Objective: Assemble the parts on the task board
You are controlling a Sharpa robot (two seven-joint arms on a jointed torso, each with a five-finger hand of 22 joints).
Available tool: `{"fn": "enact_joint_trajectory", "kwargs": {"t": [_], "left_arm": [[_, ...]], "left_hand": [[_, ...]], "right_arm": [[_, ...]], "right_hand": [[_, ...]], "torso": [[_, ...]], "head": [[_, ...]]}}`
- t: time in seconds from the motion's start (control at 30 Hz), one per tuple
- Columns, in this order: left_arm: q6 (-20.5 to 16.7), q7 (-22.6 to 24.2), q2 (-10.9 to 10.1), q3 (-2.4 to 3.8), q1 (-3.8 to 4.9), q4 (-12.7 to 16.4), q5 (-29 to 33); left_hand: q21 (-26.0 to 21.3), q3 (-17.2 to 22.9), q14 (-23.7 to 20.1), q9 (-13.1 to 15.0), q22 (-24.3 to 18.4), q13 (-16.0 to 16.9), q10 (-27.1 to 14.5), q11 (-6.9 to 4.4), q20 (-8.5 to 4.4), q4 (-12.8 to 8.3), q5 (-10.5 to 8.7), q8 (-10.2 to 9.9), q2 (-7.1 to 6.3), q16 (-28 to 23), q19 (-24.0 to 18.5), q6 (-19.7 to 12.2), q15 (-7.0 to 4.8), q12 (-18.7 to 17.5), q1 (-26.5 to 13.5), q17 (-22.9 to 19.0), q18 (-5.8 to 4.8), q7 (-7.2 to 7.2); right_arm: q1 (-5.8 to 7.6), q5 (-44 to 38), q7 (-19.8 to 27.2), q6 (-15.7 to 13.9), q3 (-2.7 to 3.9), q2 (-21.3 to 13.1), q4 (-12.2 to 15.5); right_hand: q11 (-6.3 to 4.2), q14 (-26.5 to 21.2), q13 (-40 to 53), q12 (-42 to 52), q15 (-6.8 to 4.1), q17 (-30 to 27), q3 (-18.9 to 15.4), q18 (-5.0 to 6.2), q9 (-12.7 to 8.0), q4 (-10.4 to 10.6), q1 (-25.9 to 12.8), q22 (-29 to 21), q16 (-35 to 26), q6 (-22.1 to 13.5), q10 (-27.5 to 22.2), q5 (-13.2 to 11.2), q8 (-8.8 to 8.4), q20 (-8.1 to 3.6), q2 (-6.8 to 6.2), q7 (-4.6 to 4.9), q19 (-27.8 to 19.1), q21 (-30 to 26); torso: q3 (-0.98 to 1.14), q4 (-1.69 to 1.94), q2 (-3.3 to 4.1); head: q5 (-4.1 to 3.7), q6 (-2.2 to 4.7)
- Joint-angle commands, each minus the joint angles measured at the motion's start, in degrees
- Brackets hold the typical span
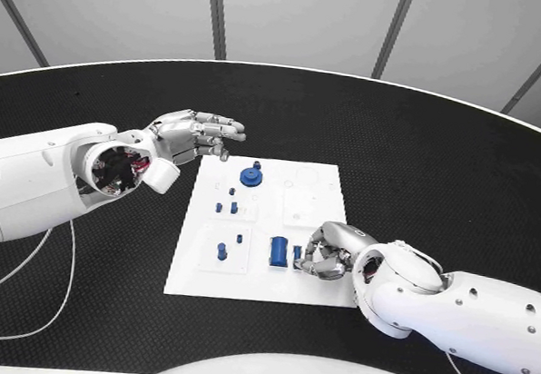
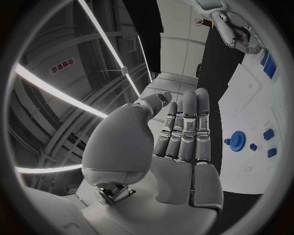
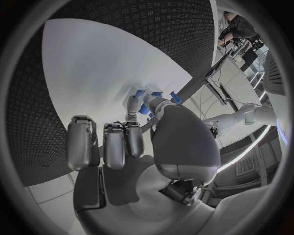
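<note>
Right, my board (image 1: 250, 281) lies in the middle of the black table (image 1: 458, 163), long side running near to far. My right hand (image 1: 325, 251) is raised over the board's near right edge, fingers curled in beside a small blue part (image 1: 298, 253) that sits just right of the flat blue block (image 1: 278, 251). From the right wrist camera I see the thumb (image 3: 150, 104) and a fingertip in front of blue pieces (image 3: 142, 100), the other fingers (image 3: 115, 145) folded side by side below them. I don't read that as a pinch on the part, though the gap itself is small in my picture.

My left hand (image 1: 197, 139) hovers off the board's far left corner, above the table, holding nothing. In the head view its fingers bend forward and lie close together; the left wrist camera shows them (image 2: 186, 128) straight and pressed side by side, thumb (image 2: 153, 101) tucked next to them.

On the board, the round blue gear (image 1: 252, 177) stands at the far end, near my left hand. Nearer me, small blue pegs (image 1: 225, 207) sit in the left half, one more (image 1: 238, 236) past them, and an upright one (image 1: 221, 252) near the near left.
</note>
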Motion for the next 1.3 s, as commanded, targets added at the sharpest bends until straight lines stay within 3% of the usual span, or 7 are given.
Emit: {"fn": "enact_joint_trajectory", "kwargs": {"t": [0.03,0.47,0.8,1.0,1.17,1.23,1.3], "left_arm": [[-0.04,0.01,-0.05,0.0,0.0,0.02,0.0],[-0.05,0.04,-0.02,0.0,0.0,0.05,0.0],[-0.02,0.14,0.13,0.0,-0.01,-0.13,0.0],[-0.36,0.65,0.81,-0.01,-0.03,-0.89,0.12],[-1.76,1.78,1.75,-0.03,-0.24,-2.32,2.14],[-2.75,2.45,2.06,-0.03,-0.47,-3.0,3.45],[-4.21,3.33,2.47,-0.04,-0.73,-3.82,4.96]], "left_hand": [[-0.28,-0.03,-0.36,0.06,-0.05,-0.05,-0.43,0.1,0.15,0.44,0.24,0.21,0.38,-0.24,-0.3,-0.31,0.02,0.31,-0.01,-0.06,0.95,-0.02],[-0.28,-0.03,-0.36,0.06,-0.05,-0.05,-0.43,0.1,0.15,0.44,0.24,0.21,0.38,-0.24,-0.3,-0.31,0.02,0.31,-0.01,-0.06,0.95,-0.02],[-0.28,-0.03,-0.36,0.06,-0.05,-0.05,-0.43,0.1,0.15,0.44,0.24,0.21,0.38,-0.24,-0.3,-0.31,0.02,0.31,-0.01,-0.06,0.95,-0.02],[-0.34,-0.04,-0.36,0.07,-0.11,-0.08,-0.44,0.1,0.15,0.55,0.23,0.27,0.36,-0.22,-0.26,-0.35,0.03,0.37,-0.01,-0.08,0.95,-0.02],[-0.38,-0.08,-0.37,0.05,-0.14,-0.09,-0.47,0.12,0.17,0.66,0.22,0.25,0.35,-0.22,-0.26,-0.42,0.05,0.38,-0.11,-0.09,0.94,-0.01],[-0.46,-0.12,-0.47,0.03,-0.19,-0.1,-0.48,0.13,0.2,0.81,0.22,0.22,0.36,-0.27,-0.31,-0.52,0.08,0.39,-0.26,-0.12,0.92,-0.01],[-0.6,-0.12,-0.63,0.03,-0.26,-0.06,-0.23,0.06,0.23,0.98,0.21,0.24,0.42,-0.34,-0.43,-0.56,0.09,0.57,-0.33,-0.17,0.91,-0.08]], "right_arm": [[0.0,0.0,0.01,0.05,0.0,0.25,-0.65],[-0.01,0.0,0.53,0.82,-0.01,0.97,-1.28],[-0.01,0.0,1.47,-3.13,0.0,-0.6,0.59],[0.99,6.93,13.52,-7.05,0.14,-3.14,1.49],[3.97,20.68,26.76,-8.83,0.19,-3.42,-1.75],[5.33,28.03,31.22,-9.06,0.19,-3.07,-3.97],[6.54,35.63,35.22,-8.91,0.19,-2.73,-6.39]], "right_hand": [[-0.46,5.62,12.17,0.27,-0.41,12.9,0.07,-0.71,0.08,-0.42,0.71,13.07,0.04,-0.11,3.76,-0.42,0.2,-0.44,0.3,-0.31,5.12,0.15],[-0.57,5.62,12.33,0.49,-0.51,12.94,0.48,-0.72,0.05,-2.17,3.02,13.09,0.05,-0.14,3.86,-3.23,0.24,-0.51,-0.14,-0.44,5.13,0.2],[-0.48,5.6,12.0,-0.16,-0.47,12.84,0.43,-0.65,-0.08,-2.05,2.93,12.99,-0.01,-0.3,3.59,-2.71,0.07,-0.52,-0.24,-0.28,5.07,-0.19],[0.48,5.25,10.56,-3.03,0.26,11.36,-0.91,-0.19,-0.8,-0.42,1.46,12.3,-0.88,-2.42,2.23,-2.15,-1.49,-0.11,-0.93,0.87,4.6,-2.98],[2.86,3.1,3.73,-16.37,2.23,3.94,-2.28,2.46,-2.75,0.63,3.85,7.59,-6.11,-6.67,-4.8,-1.0,-5.7,1.63,-1.04,3.56,1.31,-19.72],[3.68,-0.91,-5.62,-32.7,2.97,-6.56,-2.92,5.1,-3.19,0.36,6.59,0.78,-15.28,-8.03,-13.11,6.46,-7.12,2.53,-1.51,4.55,-2.97,-38.66],[4.2,-5.5,-15.24,-48.05,3.5,-16.59,-2.55,7.52,-3.91,-0.57,9.86,-6.79,-25.2,-8.49,-20.88,6.04,-8.16,3.09,-0.87,5.07,-7.3,-57.14]], "torso": [[-0.04,0.06,0.09],[-0.08,-0.15,-0.07],[-0.12,-0.27,-0.22],[-0.58,-0.69,-0.81],[-1.06,-1.4,-1.88],[-1.3,-1.86,-2.37],[-1.49,-2.23,-2.78]], "head": [[0.0,-0.01],[0.22,-0.2],[0.19,0.25],[0.34,1.27],[0.47,2.67],[0.75,3.72],[1.19,4.53]]}}
